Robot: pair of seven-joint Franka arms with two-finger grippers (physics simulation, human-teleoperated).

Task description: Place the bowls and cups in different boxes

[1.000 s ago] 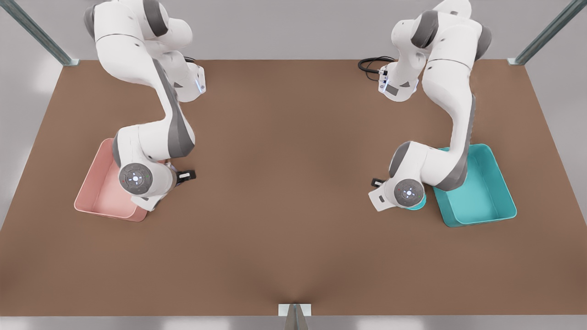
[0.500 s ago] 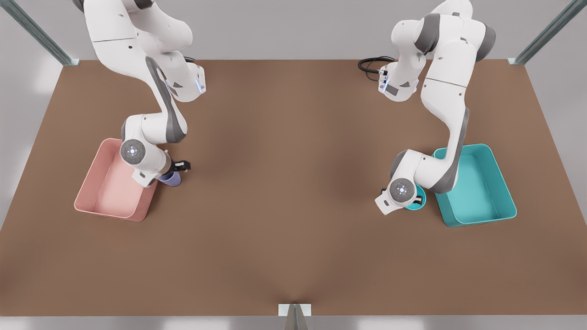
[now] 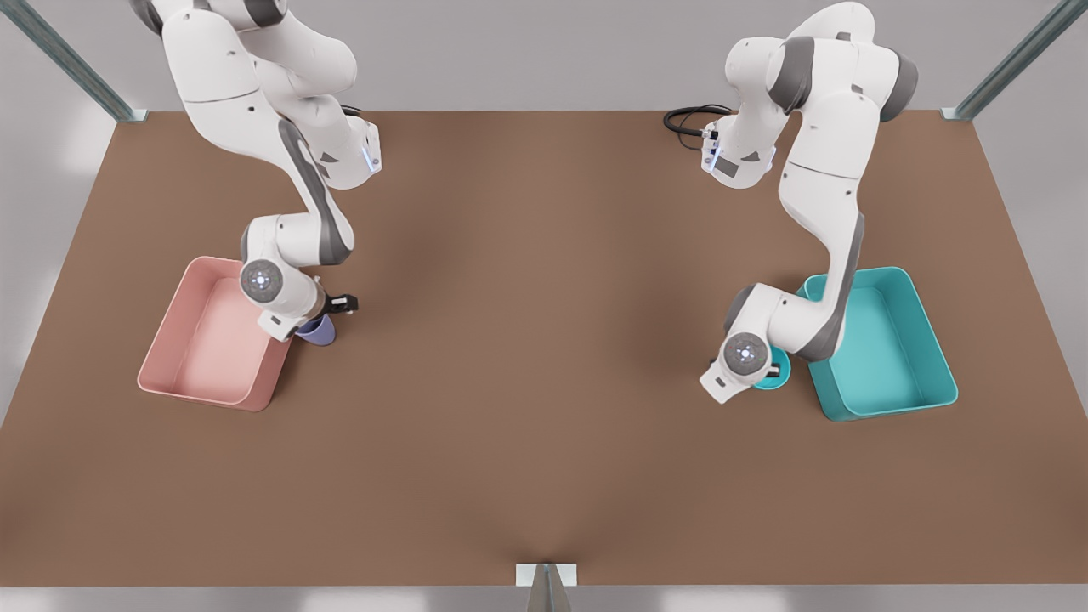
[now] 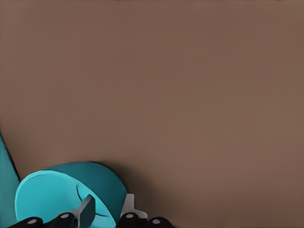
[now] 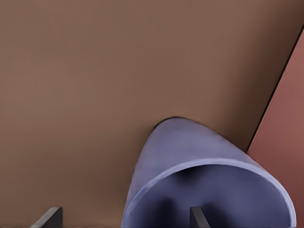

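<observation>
Small round teal bowl (image 4: 57,197) sits on brown table (image 3: 527,357), just beside teal tray (image 3: 931,361). Left claw (image 4: 105,211) straddles bowl rim, one finger inside, one outside, narrow gap. Lavender cup (image 5: 204,175) stands upright beside pink tray (image 3: 183,361). Right claw (image 5: 124,217) open wide around cup wall.

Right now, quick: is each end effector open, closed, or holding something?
Left end effector: at the teal bowl rim; open or closed cannot be told.
Right end effector: open, straddling the lavender cup wall, holding nothing.
</observation>
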